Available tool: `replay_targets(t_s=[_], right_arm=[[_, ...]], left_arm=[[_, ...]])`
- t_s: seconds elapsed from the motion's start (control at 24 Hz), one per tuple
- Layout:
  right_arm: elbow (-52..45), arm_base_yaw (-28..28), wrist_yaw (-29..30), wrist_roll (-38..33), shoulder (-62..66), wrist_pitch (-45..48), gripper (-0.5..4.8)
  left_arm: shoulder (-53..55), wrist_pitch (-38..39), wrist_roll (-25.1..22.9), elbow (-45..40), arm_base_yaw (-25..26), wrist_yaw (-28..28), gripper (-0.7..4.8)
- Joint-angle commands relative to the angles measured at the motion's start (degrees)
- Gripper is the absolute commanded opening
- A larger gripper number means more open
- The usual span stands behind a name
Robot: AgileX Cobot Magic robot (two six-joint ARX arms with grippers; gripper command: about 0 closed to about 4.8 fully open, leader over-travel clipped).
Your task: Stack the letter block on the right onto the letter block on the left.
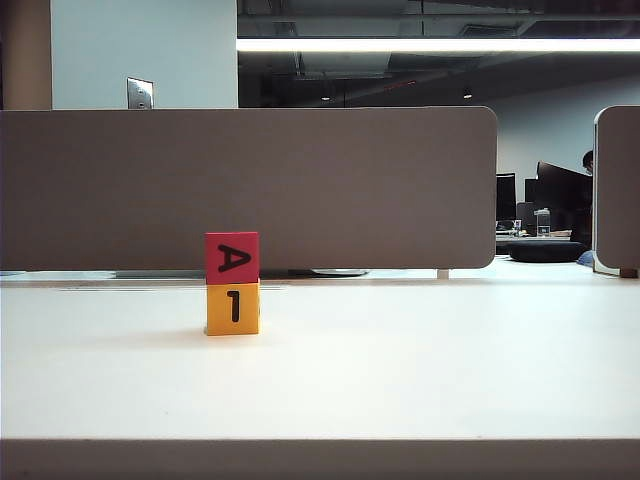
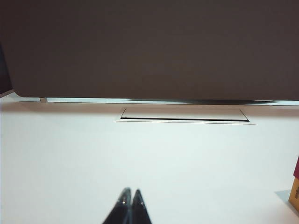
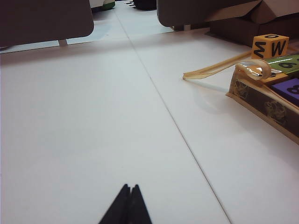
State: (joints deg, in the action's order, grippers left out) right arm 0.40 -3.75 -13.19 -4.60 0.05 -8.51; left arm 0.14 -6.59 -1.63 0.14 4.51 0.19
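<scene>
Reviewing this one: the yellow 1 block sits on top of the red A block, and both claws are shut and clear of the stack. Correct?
Not quite. The exterior view shows the red A block on top of the yellow 1 block. The left claw and right claw are shut and clear.

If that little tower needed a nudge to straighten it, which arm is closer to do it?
Probably the left. The left gripper, shut, sees the yellow block at its view's edge. The right gripper, also shut, faces a box of spare blocks instead, with the red block out of sight.
</scene>
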Motion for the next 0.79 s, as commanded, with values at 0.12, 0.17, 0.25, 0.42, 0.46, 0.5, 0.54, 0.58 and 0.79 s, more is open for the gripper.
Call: replay_targets(t_s=[0.12,0.17,0.25,0.42,0.46,0.5,0.54,0.58,0.79], right_arm=[[-0.31,0.00,0.07,0.15,-0.13,1.05,-0.01],[-0.31,-0.02,0.04,0.15,-0.13,1.05,-0.01],[-0.31,0.00,0.13,0.22,-0.13,1.16,-0.01],[-0.31,0.09,4.92,4.94,-0.13,6.62,-0.01],[-0.31,0.07,5.88,4.87,-0.13,7.54,-0.01],[-0.31,0.09,5.97,4.87,-0.13,7.45,-0.01],[-0.31,0.09,6.97,4.87,-0.13,7.15,-0.01],[-0.31,0.07,6.93,4.87,-0.13,7.10,-0.01],[-0.31,0.07,6.86,4.87,-0.13,7.06,-0.01]], left_arm=[[0.02,-0.63,0.11,0.22,0.07,-0.13,-0.05],[0.02,-0.63,0.11,0.22,0.07,-0.13,-0.05],[0.02,-0.63,0.11,0.22,0.07,-0.13,-0.05],[0.02,-0.63,0.11,0.22,0.07,-0.11,-0.05],[0.02,-0.63,0.11,0.22,0.07,-0.13,-0.05],[0.02,-0.63,0.11,0.22,0.07,-0.13,-0.05],[0.02,-0.63,0.11,0.22,0.07,-0.13,-0.05],[0.02,-0.63,0.11,0.22,0.07,-0.13,-0.05],[0.02,-0.63,0.11,0.22,0.07,-0.13,-0.05]])
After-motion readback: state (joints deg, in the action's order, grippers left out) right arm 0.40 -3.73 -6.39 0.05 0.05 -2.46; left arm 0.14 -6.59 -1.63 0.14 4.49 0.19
